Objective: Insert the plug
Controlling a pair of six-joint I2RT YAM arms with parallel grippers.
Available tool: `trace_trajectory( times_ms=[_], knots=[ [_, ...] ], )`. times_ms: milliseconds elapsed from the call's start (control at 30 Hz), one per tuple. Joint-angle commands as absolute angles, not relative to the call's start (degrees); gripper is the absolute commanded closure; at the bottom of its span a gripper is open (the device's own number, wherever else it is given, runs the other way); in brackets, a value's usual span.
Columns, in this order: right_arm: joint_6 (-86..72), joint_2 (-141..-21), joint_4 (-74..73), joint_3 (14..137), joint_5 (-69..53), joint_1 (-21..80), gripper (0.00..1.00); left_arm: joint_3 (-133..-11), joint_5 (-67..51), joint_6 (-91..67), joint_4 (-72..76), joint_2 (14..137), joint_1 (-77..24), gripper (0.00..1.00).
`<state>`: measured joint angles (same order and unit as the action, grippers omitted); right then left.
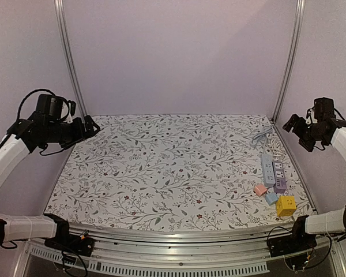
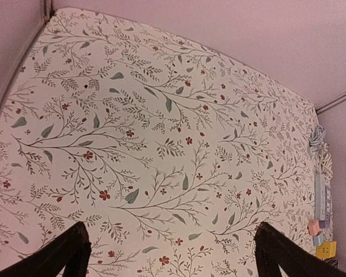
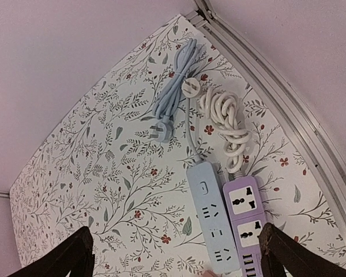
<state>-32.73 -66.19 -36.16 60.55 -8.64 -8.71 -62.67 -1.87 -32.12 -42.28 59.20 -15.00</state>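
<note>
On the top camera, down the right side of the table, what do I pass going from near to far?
Yellow cube → blue cube → pink cube → pale blue strip → cords. The purple strip lies alongside the pale blue one, so it is left out.

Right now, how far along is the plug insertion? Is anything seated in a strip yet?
Done: nothing. The blue plug and white plug lie loose on the table, outside the blue power strip and purple power strip. In hand: nothing; the left end effector and right end effector are open and empty, above the table. Left: grasp a plug, bring it to a socket, push it in.
</note>
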Motion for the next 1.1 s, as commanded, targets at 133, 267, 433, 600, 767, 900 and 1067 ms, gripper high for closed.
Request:
trace_trajectory(
  times_ms=[133,267,433,600,767,900,1067],
  knots=[
    [-23.8,-71.3,-43.3,62.0,-12.2,-9.0,0.01,-60.6,-2.9,-31.4,-41.9,59.7,-18.7,0.02],
    [-22.9,-72.9,-44.2,61.4,-15.6,-9.0,0.01,-60.1,-1.9,-31.4,-42.0,59.9,-20.0,0.02],
    [-22.4,-75.0,-44.5,60.1,-18.9,-8.5,0.01,-59.1,-1.2,-32.1,-42.2,59.7,-21.7,0.04],
    [-22.6,-79.2,-46.6,63.3,-17.3,-7.4,0.01,-57.5,-0.6,-33.4,-41.6,58.9,-22.7,0.04],
    [-22.4,-83.8,-49.7,68.3,-10.2,-5.6,0.01,-57.4,-0.2,-33.6,-41.5,58.9,-23.2,0.05],
    [-21.2,-87.9,-51.3,71.7,-10.1,-4.6,0.01,-56.7,-0.2,-33.9,-42.4,57.7,-23.4,0.05],
    [-21.1,-94.9,-54.0,78.0,-11.1,-3.7,0.01,-56.5,1.6,-33.1,-44.0,56.6,-23.4,0.05]
  ],
)
